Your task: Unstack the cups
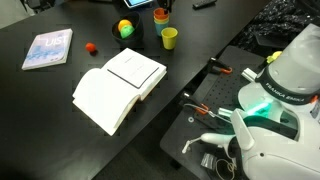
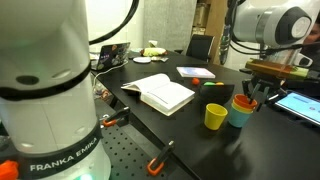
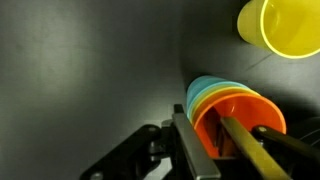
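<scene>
The orange cup (image 3: 240, 105) sits nested in the blue cup (image 3: 200, 92), and both stand on the black table (image 3: 80, 70). The yellow cup (image 3: 281, 26) stands apart beside them. My gripper (image 3: 222, 140) straddles the orange cup's wall, with one finger outside the rim and one inside, closed narrowly on it. In an exterior view the gripper (image 2: 258, 96) comes down onto the orange cup (image 2: 245, 101) in the blue cup (image 2: 240, 115), next to the yellow cup (image 2: 215, 117). The stack (image 1: 160, 16) and yellow cup (image 1: 169, 38) also show at the table's far edge.
An open white book (image 1: 120, 85) lies mid-table, with a magazine (image 1: 48, 48) beyond it. An orange ball (image 1: 125, 28) and a green ball in a black bowl, and a small red object (image 1: 91, 47), lie near the cups. A tablet (image 2: 300, 103) lies beside the stack. Tools (image 1: 205, 108) lie by the robot base.
</scene>
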You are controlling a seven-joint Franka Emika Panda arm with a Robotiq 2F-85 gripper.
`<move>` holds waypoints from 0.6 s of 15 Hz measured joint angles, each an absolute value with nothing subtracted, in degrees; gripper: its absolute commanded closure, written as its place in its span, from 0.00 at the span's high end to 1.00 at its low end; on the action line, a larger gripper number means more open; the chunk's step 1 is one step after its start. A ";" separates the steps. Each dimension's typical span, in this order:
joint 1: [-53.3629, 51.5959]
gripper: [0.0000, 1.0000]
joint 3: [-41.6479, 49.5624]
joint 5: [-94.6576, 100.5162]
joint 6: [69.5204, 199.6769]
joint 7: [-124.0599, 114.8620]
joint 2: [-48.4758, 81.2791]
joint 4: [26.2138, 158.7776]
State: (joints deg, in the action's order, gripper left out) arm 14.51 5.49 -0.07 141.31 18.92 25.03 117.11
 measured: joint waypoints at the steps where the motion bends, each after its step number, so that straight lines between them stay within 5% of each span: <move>1: 14.51 0.00 5.40 -0.20 141.28 18.92 25.03 117.10; 9: 14.31 0.02 4.90 -1.11 136.73 18.75 24.64 114.12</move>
